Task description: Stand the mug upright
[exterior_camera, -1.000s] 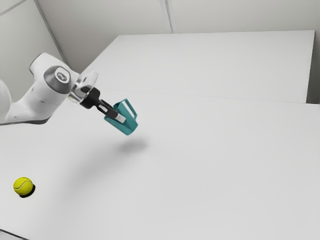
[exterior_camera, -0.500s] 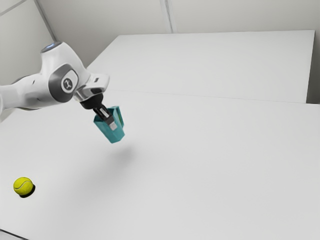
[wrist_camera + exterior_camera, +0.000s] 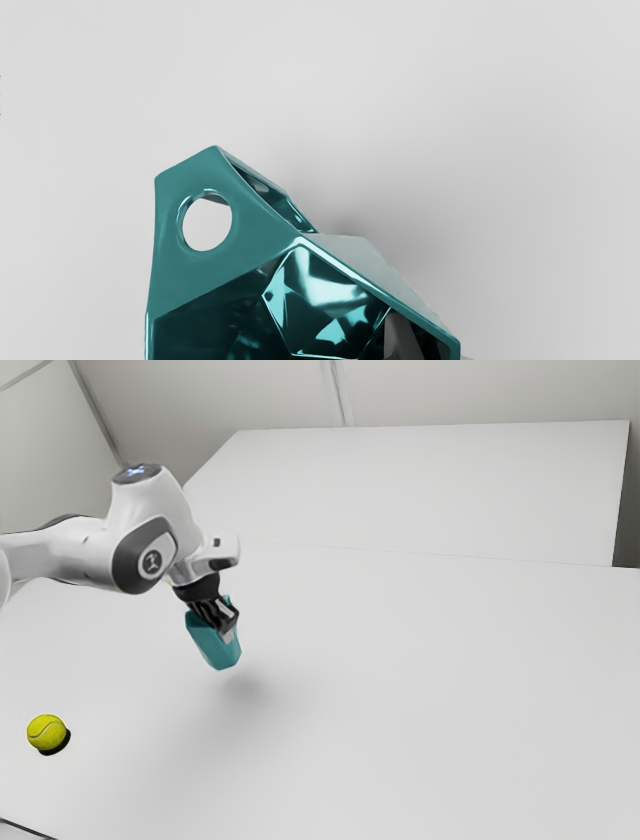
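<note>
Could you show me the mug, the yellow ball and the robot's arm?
Mug (image 3: 216,650): exterior view, on its outer wall.
Yellow ball (image 3: 46,732): exterior view, on its middle.
Robot's arm (image 3: 152,505): exterior view, on its white casing.

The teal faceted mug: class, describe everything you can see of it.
The teal faceted mug looks glossy, like glazed ceramic or metal, with an angular mouth and a handle whose flat top has a round hole. It is held tilted above the white table, base pointing down, with a soft shadow below. The black two-finger gripper pinches its wall, one finger inside, the other finger outside.
</note>
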### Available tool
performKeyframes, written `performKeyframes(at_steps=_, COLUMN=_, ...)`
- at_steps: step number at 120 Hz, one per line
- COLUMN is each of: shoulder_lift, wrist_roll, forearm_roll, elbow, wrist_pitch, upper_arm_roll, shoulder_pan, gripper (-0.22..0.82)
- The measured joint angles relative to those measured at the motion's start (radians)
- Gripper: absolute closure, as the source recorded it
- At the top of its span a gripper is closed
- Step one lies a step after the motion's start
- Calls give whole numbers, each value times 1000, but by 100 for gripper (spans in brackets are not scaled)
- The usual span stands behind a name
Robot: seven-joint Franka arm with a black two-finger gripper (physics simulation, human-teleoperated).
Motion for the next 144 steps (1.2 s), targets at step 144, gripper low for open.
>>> performKeyframes(at_steps=144, shoulder_lift=70, wrist_roll=-532, forearm_roll=137, elbow=-106, wrist_pitch=176, upper_arm_roll=-24, shoulder_pan=-33, gripper=78)
